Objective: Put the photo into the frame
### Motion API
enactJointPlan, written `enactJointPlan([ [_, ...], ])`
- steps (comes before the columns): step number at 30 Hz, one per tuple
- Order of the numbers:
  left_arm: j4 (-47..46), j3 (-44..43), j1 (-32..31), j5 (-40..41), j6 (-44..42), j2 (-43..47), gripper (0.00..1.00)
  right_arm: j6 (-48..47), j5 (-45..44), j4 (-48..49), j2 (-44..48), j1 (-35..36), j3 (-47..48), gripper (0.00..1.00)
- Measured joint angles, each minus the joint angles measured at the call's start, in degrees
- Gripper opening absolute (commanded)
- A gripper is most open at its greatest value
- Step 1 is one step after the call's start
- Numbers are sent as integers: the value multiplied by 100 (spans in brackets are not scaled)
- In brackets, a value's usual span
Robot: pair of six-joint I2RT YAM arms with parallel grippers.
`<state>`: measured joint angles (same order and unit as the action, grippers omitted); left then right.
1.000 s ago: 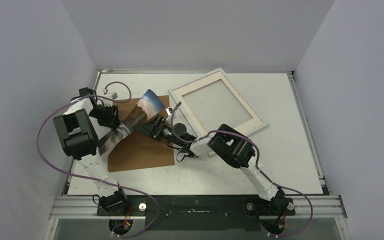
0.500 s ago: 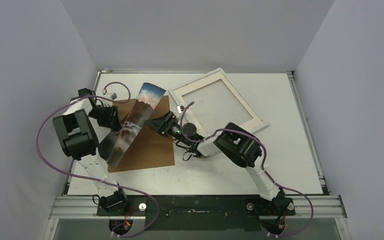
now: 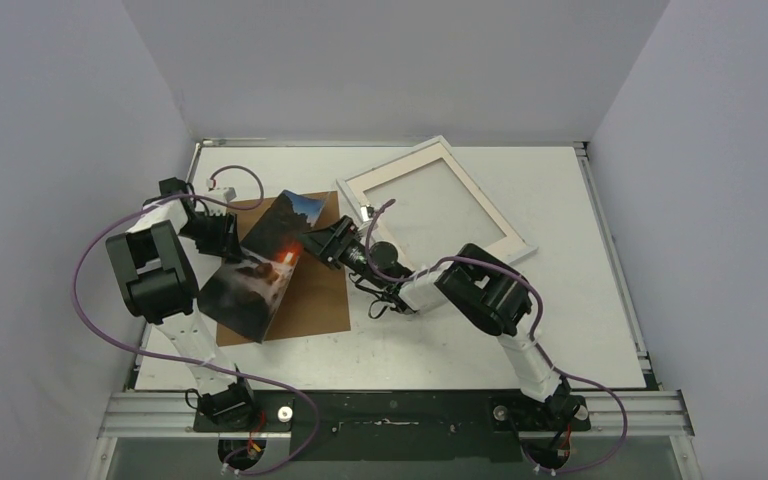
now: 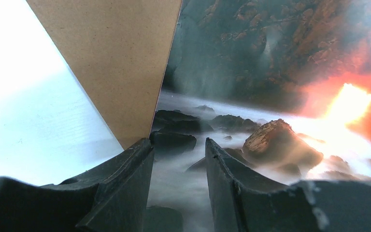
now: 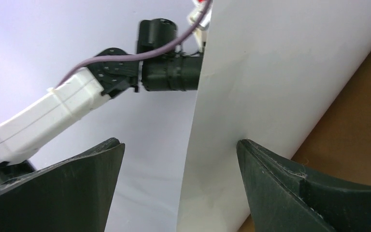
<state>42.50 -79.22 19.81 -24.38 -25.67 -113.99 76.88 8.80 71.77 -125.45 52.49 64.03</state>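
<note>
step: unrolling the photo on the brown board. The thin, bendy sunset-landscape photo [image 3: 260, 272] is down on the board with its right side curled up, not yet in the large white thin-edged rectangular frame [image 3: 523, 247].
photo pos: lying askew on the flat brown backing board [image 3: 310, 300], left of centre. Picture side faces the left arm [image 3: 150, 265], plain white back faces the right arm [image 3: 480, 295].
left fingers [image 4: 178, 147]: narrow gap w/ the print running between them, pressing down on the photo near its edge. Judged to be holding it down, not carrying it.
right fingers [image 5: 179, 145]: wide apart, straddling the photo's free edge. One pad at or v. near the white back, contact can't be told. Not gripping.
frame pos: lies flat + skewed, just right of the board, toward the far side. A cream border [image 3: 397, 168] and pale window show inside.
next move (judgement): right fingers either close on the free edge to steady the sheet or back out. Then the photo gets laid flat on the brown board where it is.
edges: photo's right side is curled up off the board. Frame's near-left edge sits under the right arm's wrist.
room: bare surface right of + nearer than the frame. Left side is tight, w/ arm + board crowding it.
</note>
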Motion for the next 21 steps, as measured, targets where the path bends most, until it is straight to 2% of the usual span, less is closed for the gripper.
enactJointPlan([
  [6,-22,22,0,2,2,17,43,-190,-111,-1207,111,0,-2,90],
  [12,-66,74,-2,7,2,52,43,-713,-527,-3136,595,24,59,90],
  [15,-74,98,-2,11,2,72,43,-879,-739,-3628,831,50,72,97],
  [16,-74,107,-2,11,2,74,43,-898,-791,-3709,892,50,72,94],
  [18,-76,111,-2,11,4,83,43,-909,-811,-3757,916,48,83,77],
  [21,-79,142,-2,11,17,107,44,-892,-737,-4022,901,35,155,47],
])
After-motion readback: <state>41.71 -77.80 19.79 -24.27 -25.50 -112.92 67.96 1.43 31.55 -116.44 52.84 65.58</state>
